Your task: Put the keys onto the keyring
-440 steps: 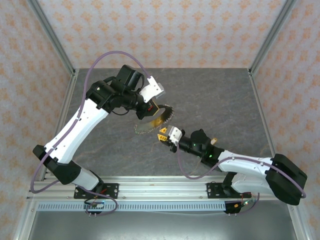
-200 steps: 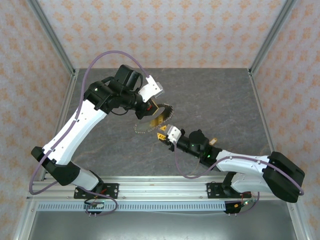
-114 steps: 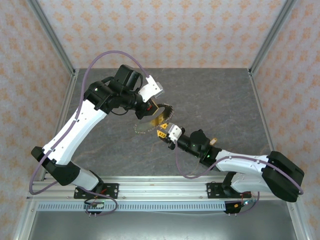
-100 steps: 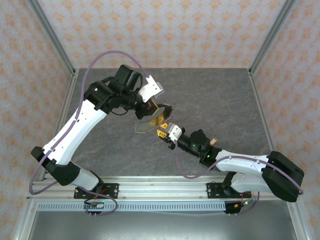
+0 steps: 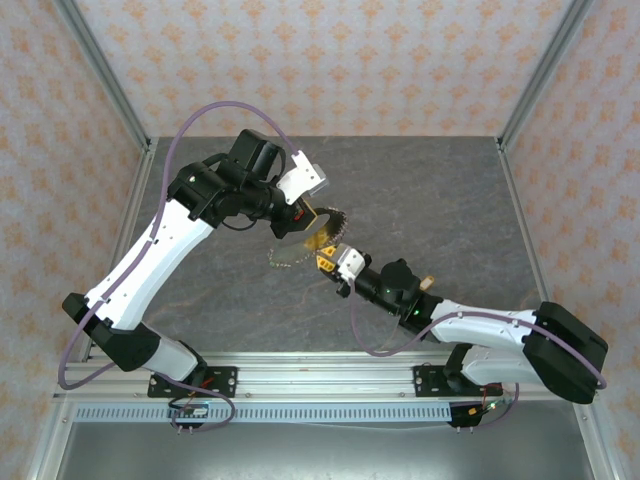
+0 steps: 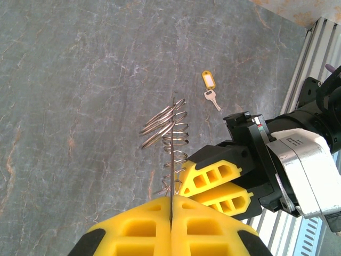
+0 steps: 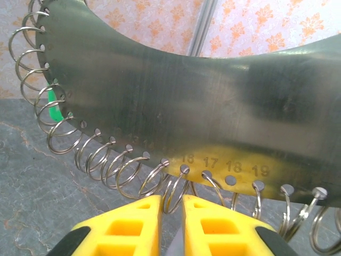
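Keyring (image 7: pixel 176 101) held up as the right claw closes in

The left gripper (image 6: pixel 171 201) is clamped fully shut on the edge of this curved, ring-strung plate. The right gripper (image 7: pixel 171 205) has crept up and narrowed to a slit around 1 ring; I cannot tell if it grips. A key (image 6: pixel 212 100) lies on the table, so threading looks unstarted
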`<state>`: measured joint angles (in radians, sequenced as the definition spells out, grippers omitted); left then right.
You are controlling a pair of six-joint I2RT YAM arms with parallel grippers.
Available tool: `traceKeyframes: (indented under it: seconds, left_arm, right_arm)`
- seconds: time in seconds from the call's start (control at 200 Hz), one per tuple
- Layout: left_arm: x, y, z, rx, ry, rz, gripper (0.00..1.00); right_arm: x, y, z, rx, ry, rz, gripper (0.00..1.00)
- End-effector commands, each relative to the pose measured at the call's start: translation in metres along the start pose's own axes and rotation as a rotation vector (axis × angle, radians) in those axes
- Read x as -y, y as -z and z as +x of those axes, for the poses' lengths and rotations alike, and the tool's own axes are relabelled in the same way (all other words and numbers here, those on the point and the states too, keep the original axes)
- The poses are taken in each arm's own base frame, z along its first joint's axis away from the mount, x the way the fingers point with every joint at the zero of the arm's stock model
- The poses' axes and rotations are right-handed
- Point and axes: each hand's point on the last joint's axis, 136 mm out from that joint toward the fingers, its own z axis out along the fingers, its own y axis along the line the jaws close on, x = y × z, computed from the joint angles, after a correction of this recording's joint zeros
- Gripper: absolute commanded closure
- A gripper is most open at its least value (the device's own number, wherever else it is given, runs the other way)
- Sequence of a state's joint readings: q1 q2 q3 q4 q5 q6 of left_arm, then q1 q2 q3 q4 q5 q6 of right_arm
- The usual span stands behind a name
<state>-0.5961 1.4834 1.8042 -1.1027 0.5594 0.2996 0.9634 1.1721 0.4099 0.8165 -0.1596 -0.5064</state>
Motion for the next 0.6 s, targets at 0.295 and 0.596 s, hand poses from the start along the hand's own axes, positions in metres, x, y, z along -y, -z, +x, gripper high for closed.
traceKeyframes:
  seconds: [0.295,0.596]
  left_arm:
    - [0.005,0.016,-0.013,0.075,-0.013,-0.021,1.0]
    - [0.004,0.015,-0.013,0.076,-0.011,-0.024,1.0]
  right_arm:
    - [0.008,-0.011,-0.017,0.064,0.006,0.05,0.84]
    - [0.011,-0.009,-0.019,0.077,-0.002,0.071,0.87]
